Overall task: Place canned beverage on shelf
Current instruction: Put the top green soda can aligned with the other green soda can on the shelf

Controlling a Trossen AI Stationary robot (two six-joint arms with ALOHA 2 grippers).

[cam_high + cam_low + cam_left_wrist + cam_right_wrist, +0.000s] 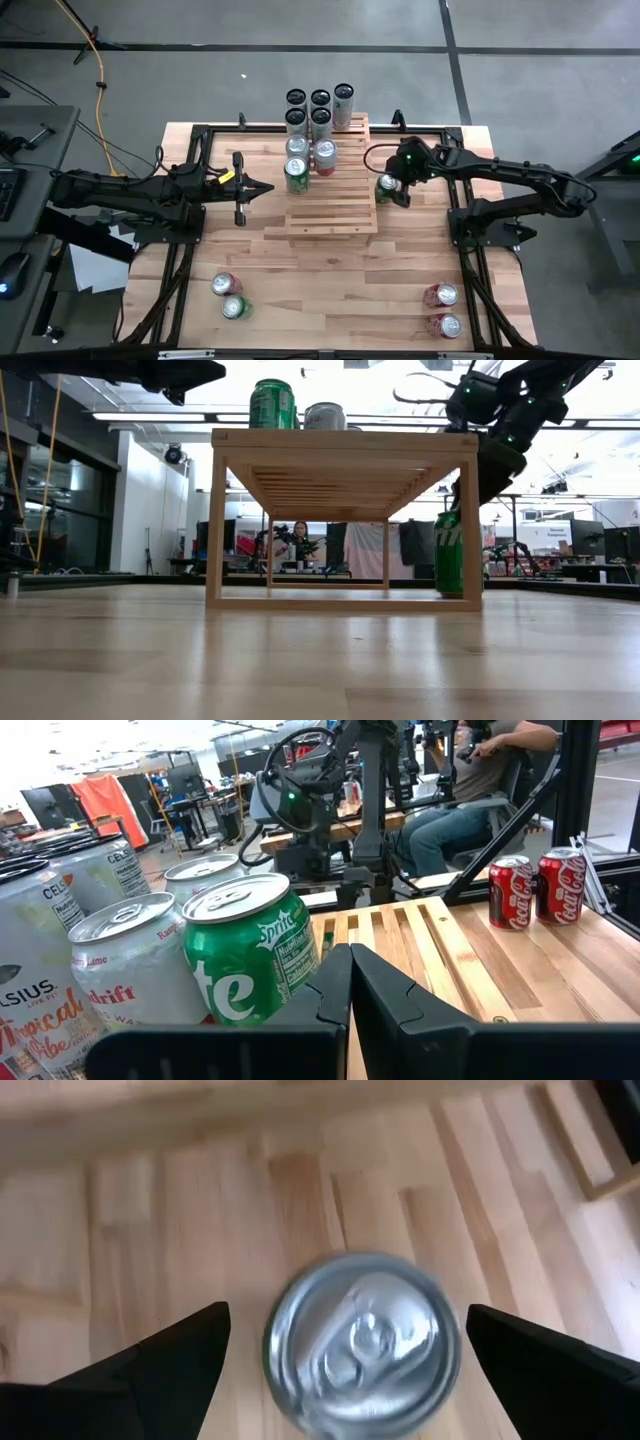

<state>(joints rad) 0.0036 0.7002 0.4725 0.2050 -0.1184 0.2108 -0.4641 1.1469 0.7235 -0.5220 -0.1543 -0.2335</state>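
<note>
My right end effector (392, 190) hangs over a green can (385, 183) standing on the table (330, 290) just beside the shelf's (335, 205) right edge; its fingers (150, 1370) are spread wide with open table on both sides of the can. The near steps of the shelf are bare slats, so I see room there. The far steps are blocked by a green Sprite can (296, 176), a red-bottomed can (325, 157), a silver can (297, 148) and five dark-topped cans (320, 108) behind. My left end effector (268, 187), fingers together, sits just left of the Sprite can. Two can pairs (228, 296) (442, 309) occupy the near table corners.
</note>
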